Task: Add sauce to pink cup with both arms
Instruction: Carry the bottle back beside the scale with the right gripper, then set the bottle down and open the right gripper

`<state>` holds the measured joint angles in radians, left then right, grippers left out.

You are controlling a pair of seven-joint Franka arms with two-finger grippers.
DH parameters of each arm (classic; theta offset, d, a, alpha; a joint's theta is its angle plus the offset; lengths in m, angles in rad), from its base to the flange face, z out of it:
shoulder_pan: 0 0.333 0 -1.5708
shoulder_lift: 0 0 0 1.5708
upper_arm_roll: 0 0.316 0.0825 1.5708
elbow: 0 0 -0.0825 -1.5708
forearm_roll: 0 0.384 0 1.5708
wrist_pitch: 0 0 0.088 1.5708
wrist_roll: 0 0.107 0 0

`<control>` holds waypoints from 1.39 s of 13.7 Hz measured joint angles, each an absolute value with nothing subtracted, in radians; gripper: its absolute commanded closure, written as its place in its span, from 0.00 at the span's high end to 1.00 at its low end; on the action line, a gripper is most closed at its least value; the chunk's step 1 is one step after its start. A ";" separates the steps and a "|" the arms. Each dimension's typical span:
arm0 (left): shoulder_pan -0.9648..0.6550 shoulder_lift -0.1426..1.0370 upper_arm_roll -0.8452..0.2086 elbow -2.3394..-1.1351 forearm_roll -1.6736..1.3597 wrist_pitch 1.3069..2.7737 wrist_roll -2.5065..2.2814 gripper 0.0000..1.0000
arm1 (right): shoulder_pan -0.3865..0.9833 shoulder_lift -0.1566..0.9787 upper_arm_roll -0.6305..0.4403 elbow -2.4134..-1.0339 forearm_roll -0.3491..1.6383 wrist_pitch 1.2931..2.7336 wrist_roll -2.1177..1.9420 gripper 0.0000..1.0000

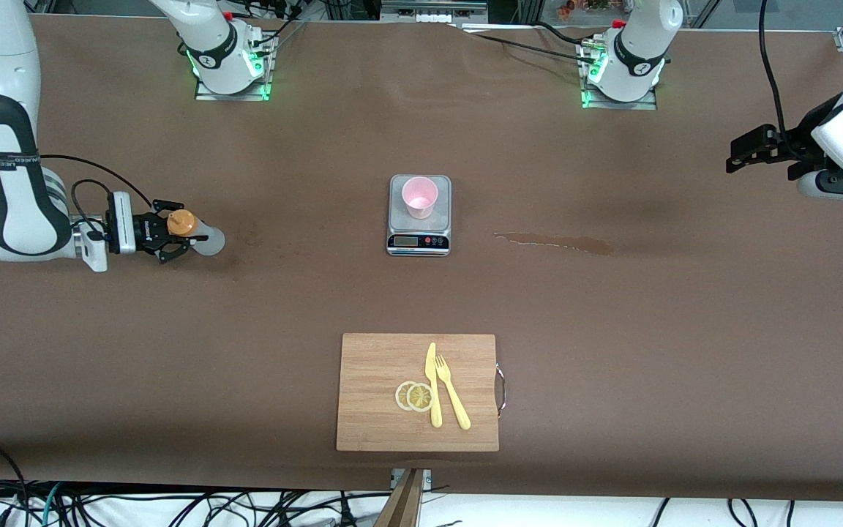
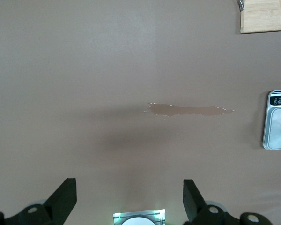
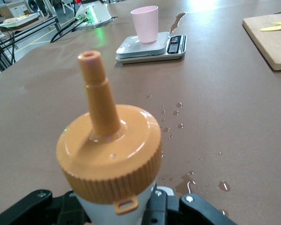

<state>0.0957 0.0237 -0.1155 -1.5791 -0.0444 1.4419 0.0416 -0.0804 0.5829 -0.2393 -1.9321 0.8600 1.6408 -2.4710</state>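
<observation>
nearest the front camera lies a pale rectangular wooden cutting board point(image 1: 385, 410) with a metal handle, carrying two thin lemon slices point(image 1: 414, 396), a yellow plastic knife point(image 1: 433, 384) and a yellow plastic fork point(image 1: 452, 391) side by side. farther from the camera, mid-table, a small silver digital kitchen scale point(image 1: 419, 241) with a dark display strip bears the light-pink tapered plastic cup point(image 1: 419, 197), plain, handleless, upright on the platform. toward the left arm's end a long glossy streak of spilled liquid point(image 1: 553, 242) marks the matte brown table covering point(image 1: 612, 329).

toward the right arm's end, the right gripper point(image 1: 173, 233) pinches the translucent whitish squeeze bottle point(image 1: 198, 236) just below its ribbed orange cap; the stepped orange nozzle point(image 3: 96, 89) is open at the tip. small droplets point(image 3: 175, 117) bead on the table near it.

the left gripper point(image 1: 747, 150) hovers above the left arm's end of the table, black fingers point(image 2: 63, 197) spread wide, holding nothing.
</observation>
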 measured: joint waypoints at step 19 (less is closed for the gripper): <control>0.098 0.027 -0.119 -1.579 -0.044 1.442 0.004 1.00 | -0.139 0.305 -0.235 -1.850 0.494 1.581 -2.187 1.00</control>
